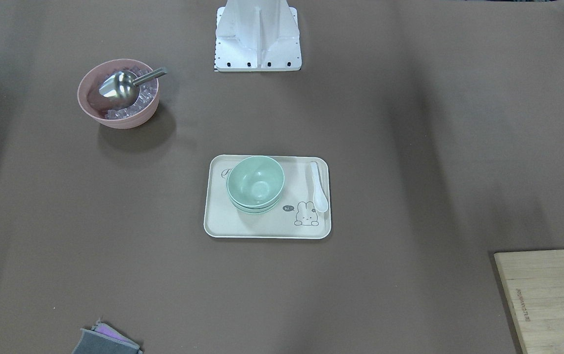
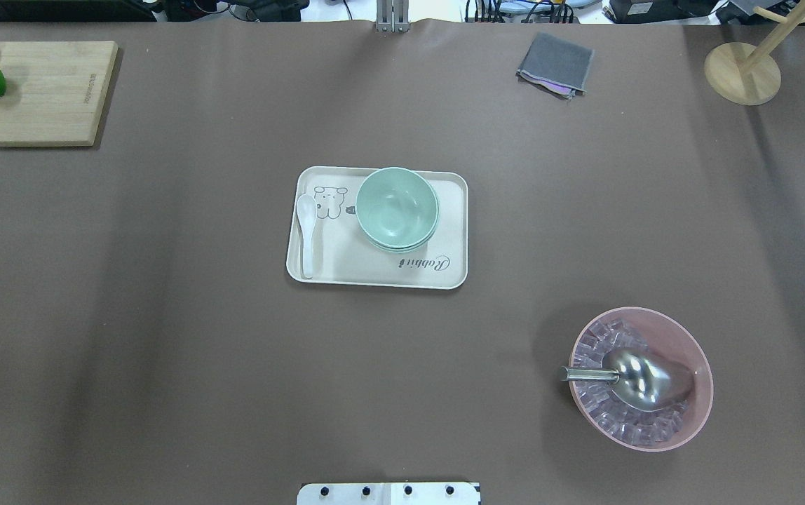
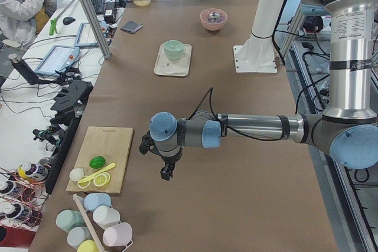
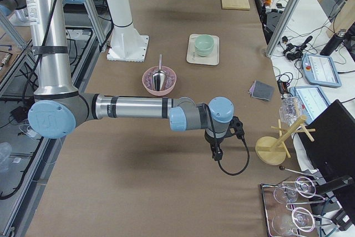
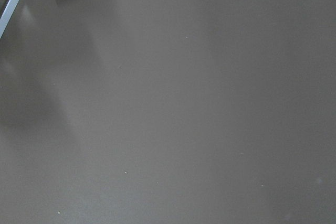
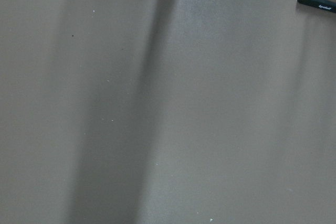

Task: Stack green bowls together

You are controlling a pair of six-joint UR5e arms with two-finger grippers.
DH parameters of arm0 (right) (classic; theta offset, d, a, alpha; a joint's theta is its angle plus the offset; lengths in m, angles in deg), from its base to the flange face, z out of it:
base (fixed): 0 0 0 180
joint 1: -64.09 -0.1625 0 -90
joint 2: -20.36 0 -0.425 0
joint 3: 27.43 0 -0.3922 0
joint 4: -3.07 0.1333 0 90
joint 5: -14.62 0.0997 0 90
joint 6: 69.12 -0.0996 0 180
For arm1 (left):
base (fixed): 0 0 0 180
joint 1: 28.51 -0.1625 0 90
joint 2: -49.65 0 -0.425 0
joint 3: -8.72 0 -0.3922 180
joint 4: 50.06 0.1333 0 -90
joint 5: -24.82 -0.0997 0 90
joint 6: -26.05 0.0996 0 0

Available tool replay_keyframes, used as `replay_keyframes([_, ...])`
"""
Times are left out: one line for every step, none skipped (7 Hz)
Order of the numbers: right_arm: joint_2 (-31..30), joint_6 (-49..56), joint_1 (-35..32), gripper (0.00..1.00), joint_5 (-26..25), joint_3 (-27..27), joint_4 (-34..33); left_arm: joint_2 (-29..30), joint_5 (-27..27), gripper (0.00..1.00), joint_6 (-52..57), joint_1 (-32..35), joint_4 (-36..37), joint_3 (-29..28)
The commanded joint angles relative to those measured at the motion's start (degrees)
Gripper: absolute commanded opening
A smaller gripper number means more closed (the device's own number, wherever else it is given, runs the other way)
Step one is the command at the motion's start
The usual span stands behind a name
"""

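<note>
Overhead exterior view: the small round pale mint-green plastic bowls [image 2: 397,208] sit nested in one stack on the cream rectangular tray with rounded corners [image 2: 374,280], a little toward the robot's right of its middle. Only the top bowl's inside is plain. The ones under it show as thin crescent rims, so their number is hard to confirm, and the stack covers part of the tray's print. A white ceramic spoon [image 2: 306,231] lies along the tray's left short edge, apart from the stack. The tray stands mid-counter with brown counter [image 2: 164,337] all round it. The pink ribbed bowl [image 2: 701,365], holding clear ice cubes and a steel scoop [image 2: 644,379], is well apart toward the robot's right. The pale wooden cutting board [image 2: 45,91] and folded grey cloth [image 2: 555,64] lie near the far edge. The left claw [image 3: 167,173] shows only in the exterior left view, hanging near the board. The right claw [image 4: 216,154] shows only in the exterior right view. Both are small and dark, so I cannot tell whether either is clenched or released. Both wrist views show blurred counter with an object's corner cut off at the frame edge.
</note>
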Motion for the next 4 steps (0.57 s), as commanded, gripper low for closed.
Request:
replay_keyframes([0.53, 0.02, 0.05, 1.0, -0.16, 0.75, -2.14, 0.5, 1.19, 0.99, -1.0, 0.8, 0.27, 0.1])
replay_keyframes([0.62, 0.02, 0.05, 1.0, -0.16, 0.66, -2.23, 0.76, 0.58, 0.99, -3.18, 0.98, 0.53, 1.67])
replay_keyframes([0.44, 0.02, 0.05, 1.0, -0.16, 0.75, -2.23, 0.16, 0.32, 0.99, -6.59, 0.98, 0.45, 2.9])
replay_keyframes([0.18, 0.02, 0.05, 1.0, -0.16, 0.75, -2.14, -0.2, 0.4, 0.99, -6.54, 0.98, 0.45, 3.43])
